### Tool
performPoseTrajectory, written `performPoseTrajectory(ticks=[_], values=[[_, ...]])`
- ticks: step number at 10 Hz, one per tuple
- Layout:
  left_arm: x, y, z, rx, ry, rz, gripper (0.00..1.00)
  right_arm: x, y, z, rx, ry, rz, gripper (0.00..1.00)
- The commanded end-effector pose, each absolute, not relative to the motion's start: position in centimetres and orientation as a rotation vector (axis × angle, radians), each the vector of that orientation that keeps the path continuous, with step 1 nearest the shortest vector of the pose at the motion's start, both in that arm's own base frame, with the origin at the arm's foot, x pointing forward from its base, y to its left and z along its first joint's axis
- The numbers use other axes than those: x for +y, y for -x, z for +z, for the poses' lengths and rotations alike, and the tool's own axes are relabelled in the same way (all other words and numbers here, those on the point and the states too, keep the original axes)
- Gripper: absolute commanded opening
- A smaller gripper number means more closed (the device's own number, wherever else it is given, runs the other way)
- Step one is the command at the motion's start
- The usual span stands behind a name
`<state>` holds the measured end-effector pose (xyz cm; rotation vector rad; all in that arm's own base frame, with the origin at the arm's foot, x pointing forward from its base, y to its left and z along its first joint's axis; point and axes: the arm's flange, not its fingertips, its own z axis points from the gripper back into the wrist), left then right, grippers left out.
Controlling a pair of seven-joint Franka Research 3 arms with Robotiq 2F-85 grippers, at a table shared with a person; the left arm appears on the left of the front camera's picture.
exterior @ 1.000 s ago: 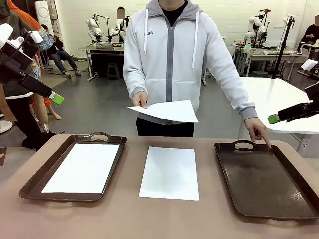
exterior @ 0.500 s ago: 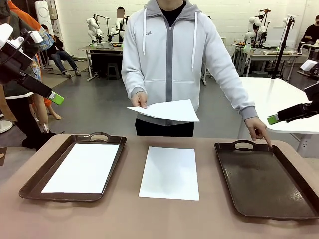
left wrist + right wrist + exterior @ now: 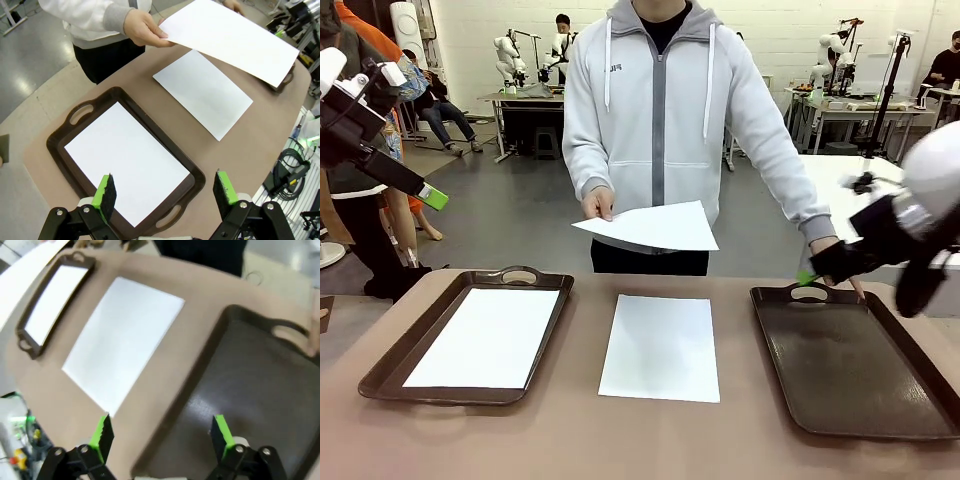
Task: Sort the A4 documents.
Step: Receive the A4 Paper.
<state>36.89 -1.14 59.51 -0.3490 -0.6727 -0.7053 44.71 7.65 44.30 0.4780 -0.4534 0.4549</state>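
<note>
Presently, three A4 documents were on view. The first sheet lay flat inside the left tray. The second sheet lay directly on the table, between the two trays and touching neither. The third sheet was in the air beyond the table's far edge, pinched at one corner by the person's hand. The right tray showed its bare dark floor. The left gripper hung high over the left tray, jaws wide and clear of all paper. The right gripper hung over the right tray's edge, jaws likewise wide and clear; the front view showed it blurred beside that tray's far handle.
</note>
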Motion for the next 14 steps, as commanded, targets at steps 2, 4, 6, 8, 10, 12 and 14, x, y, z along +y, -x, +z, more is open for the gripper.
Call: performPoseTrajectory(ticks=[2,4,6,8,10,12,14], values=[[-1.1,-37.1,59.5,-0.68,0.354,-0.699,1.0,10.4,-49.4,44.3,-0.345,-0.679,0.333,1.0],[-1.1,-37.1,59.5,-0.68,0.354,-0.699,1.0,11.5,-50.9,44.3,-0.296,-0.8,0.213,1.0],[-1.1,-37.1,59.5,-0.68,0.354,-0.699,1.0,12.0,-51.9,44.0,-0.24,-0.873,0.115,1.0],[-1.1,-37.1,59.5,-0.68,0.354,-0.699,1.0,13.0,-52.1,43.3,-0.144,-0.966,-0.016,1.0],[-1.1,-37.1,59.5,-0.68,0.354,-0.699,1.0,14.0,-52.3,43.6,-0.092,-1.044,-0.048,1.0],[-1.1,-37.1,59.5,-0.68,0.354,-0.699,1.0,14.4,-52.3,43.8,-0.047,-1.11,-0.064,1.0],[-1.1,-37.1,59.5,-0.68,0.354,-0.699,1.0,14.4,-52.9,43.7,-0.013,-1.186,-0.089,1.0]])
